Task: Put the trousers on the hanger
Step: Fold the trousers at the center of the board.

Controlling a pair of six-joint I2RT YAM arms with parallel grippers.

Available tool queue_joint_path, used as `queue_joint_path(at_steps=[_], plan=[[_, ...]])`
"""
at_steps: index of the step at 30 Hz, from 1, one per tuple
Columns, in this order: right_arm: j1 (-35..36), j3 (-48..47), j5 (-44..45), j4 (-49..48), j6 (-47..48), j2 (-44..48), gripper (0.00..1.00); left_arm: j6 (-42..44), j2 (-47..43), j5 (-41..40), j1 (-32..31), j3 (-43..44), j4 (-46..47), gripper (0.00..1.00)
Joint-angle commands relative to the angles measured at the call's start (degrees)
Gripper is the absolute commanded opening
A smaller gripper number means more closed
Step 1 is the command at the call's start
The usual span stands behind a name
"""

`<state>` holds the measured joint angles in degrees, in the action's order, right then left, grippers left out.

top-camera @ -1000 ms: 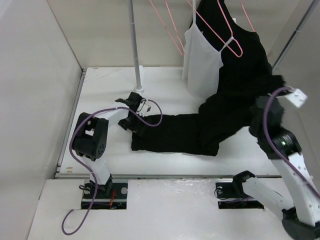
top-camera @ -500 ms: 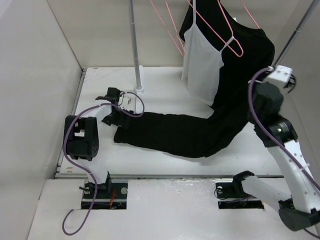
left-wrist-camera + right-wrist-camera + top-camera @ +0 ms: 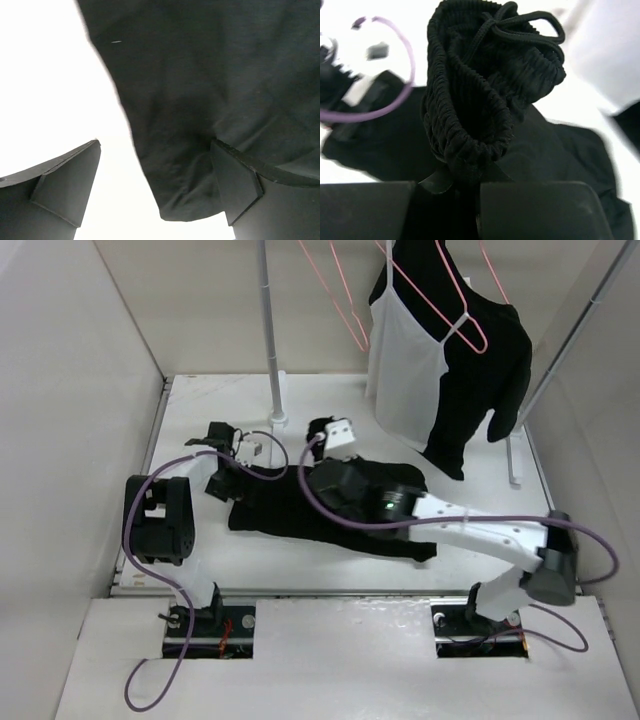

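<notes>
The black trousers lie across the middle of the table, legs pointing left. My right gripper reaches in over them and is shut on the bunched elastic waistband with its drawstring, held up over the legs; its fingers are pressed together on the fabric. My left gripper is at the cuff end, open. In the left wrist view the cuff lies on the table between its fingers without being gripped. An empty pink hanger hangs from the rail at the back.
A second pink hanger carries the white camisole over a black top at back right. A rack pole stands at back centre, another pole's foot at right. Walls close in left and right.
My right arm swung from the far right to the table's middle, carrying the waistband over the legs, so the trousers are now doubled up. The left gripper stays at the cuff end.
</notes>
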<state>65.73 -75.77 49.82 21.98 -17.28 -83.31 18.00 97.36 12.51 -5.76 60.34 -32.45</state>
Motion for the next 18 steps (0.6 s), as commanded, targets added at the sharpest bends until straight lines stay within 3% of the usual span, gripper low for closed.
queue_joint_path(at_steps=[1, 4, 9, 13, 14, 18], plan=[[3.3, -5.6, 4.5, -6.4, -10.4, -7.0, 0.0, 1.2, 0.3, 1.7, 2.1, 0.5, -1.6, 0.9], [3.9, -10.0, 5.5, -1.6, -20.2, -14.0, 0.0, 1.2, 0.8, 2.4, 3.6, 0.5, -1.6, 0.88], [7.6, -15.7, 5.2, -2.6, -20.8, -21.9, 0.0, 1.9, 2.0, 3.0, 4.2, -0.7, -0.8, 0.83], [7.6, -17.6, -0.8, -0.5, -22.4, -27.8, 0.0, 1.9, 2.6, 1.9, 5.4, 0.0, -0.2, 0.83], [7.6, -16.9, -2.3, -0.5, -22.4, -29.0, 0.06, 1.2, 2.6, 1.4, 6.3, 0.8, -0.2, 0.83], [7.6, -14.4, -10.0, -6.8, -21.7, -29.6, 0.08, 0.5, 3.1, -0.4, 10.4, 4.3, -0.8, 0.85]])
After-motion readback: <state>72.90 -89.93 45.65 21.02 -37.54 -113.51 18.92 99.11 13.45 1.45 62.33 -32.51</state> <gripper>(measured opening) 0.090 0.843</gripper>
